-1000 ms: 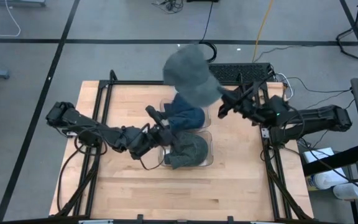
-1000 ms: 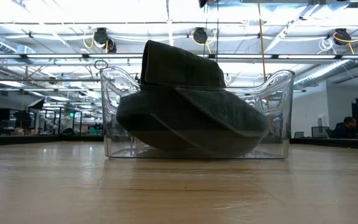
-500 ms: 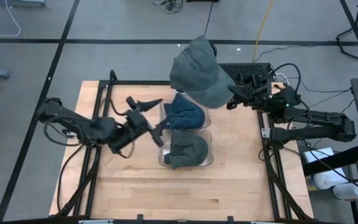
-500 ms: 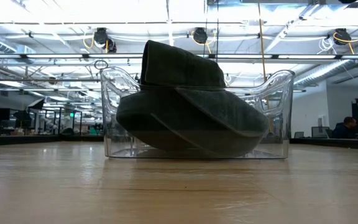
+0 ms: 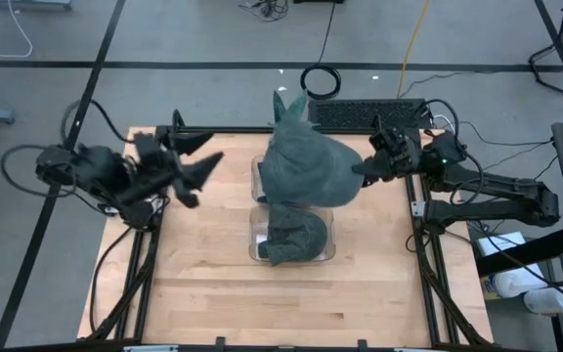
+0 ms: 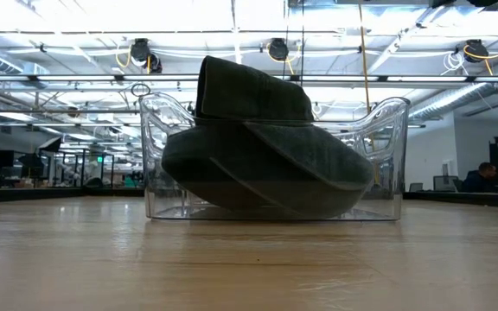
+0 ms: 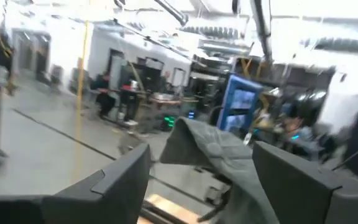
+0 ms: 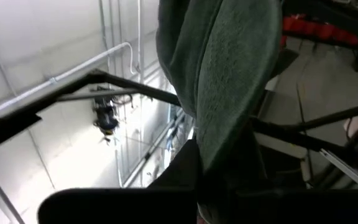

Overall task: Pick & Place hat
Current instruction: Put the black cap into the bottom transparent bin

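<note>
Two clear bins (image 5: pixel 326 240) are sitting end to end at the middle of the wooden table (image 5: pixel 213 293), and the nearer one is holding a dark green hat (image 5: pixel 291 236) (its brim is pressing against the front wall in the low view). Above the farther bin, the right gripper (image 5: pixel 365 168) is pinching a second grey-green hat (image 5: pixel 306 168) by its edge, fingers clamped on the fabric. Off at the table's left edge, the left gripper (image 5: pixel 195 156) is hanging with its fingers spread wide, gripping nothing.

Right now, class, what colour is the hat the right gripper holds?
Grey-green; the hat shows best in the high view.
</note>
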Motion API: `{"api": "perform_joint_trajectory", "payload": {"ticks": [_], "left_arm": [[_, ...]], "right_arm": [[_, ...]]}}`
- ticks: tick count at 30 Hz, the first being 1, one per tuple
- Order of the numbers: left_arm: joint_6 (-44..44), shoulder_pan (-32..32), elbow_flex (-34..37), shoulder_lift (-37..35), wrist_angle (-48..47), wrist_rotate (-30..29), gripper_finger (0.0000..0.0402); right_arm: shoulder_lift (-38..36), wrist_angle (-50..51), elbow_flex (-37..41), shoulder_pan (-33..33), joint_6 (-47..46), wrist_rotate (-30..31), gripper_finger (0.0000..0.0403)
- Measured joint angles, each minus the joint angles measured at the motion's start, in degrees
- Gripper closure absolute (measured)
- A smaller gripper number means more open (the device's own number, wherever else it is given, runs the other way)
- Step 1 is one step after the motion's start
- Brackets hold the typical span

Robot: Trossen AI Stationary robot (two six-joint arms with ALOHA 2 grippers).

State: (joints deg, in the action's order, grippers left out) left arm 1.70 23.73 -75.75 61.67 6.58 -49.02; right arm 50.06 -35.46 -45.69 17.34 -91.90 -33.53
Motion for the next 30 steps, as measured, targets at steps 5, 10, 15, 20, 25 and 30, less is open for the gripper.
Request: {"api": "perform_joint_trajectory", "payload": {"ticks": [5, 10, 15, 20, 25, 30], "left_arm": [[-15.4, -0.4, 0.0, -3.3, -6.7, 5.2, 0.0110], [-34.4, -2.9, 0.0, -4.5, -12.5, 14.7, 0.0110], [-48.0, -6.1, 0.0, -3.2, -15.9, 21.2, 0.0110], [-53.6, -9.7, 0.0, -1.2, -16.2, 26.0, 0.0110], [-57.0, -14.5, 0.0, 1.5, -15.9, 33.1, 0.0110], [-61.0, -18.3, 0.0, 5.1, -15.7, 43.7, 0.0110]], "right_arm": [[0.0, 1.4, 0.0, 0.0, 3.6, -2.8, 0.0403], [0.4, 1.5, 0.0, 0.0, 7.1, -2.8, 0.0403], [1.6, 1.6, 0.0, -0.3, 8.9, -4.1, 0.0403], [2.7, 1.5, 0.0, -1.5, 10.0, -4.5, 0.0403], [3.8, 1.6, 0.0, -2.1, 10.1, -5.5, 0.0403], [4.0, 1.5, 0.0, -2.1, 10.2, -5.5, 0.0403]]}}
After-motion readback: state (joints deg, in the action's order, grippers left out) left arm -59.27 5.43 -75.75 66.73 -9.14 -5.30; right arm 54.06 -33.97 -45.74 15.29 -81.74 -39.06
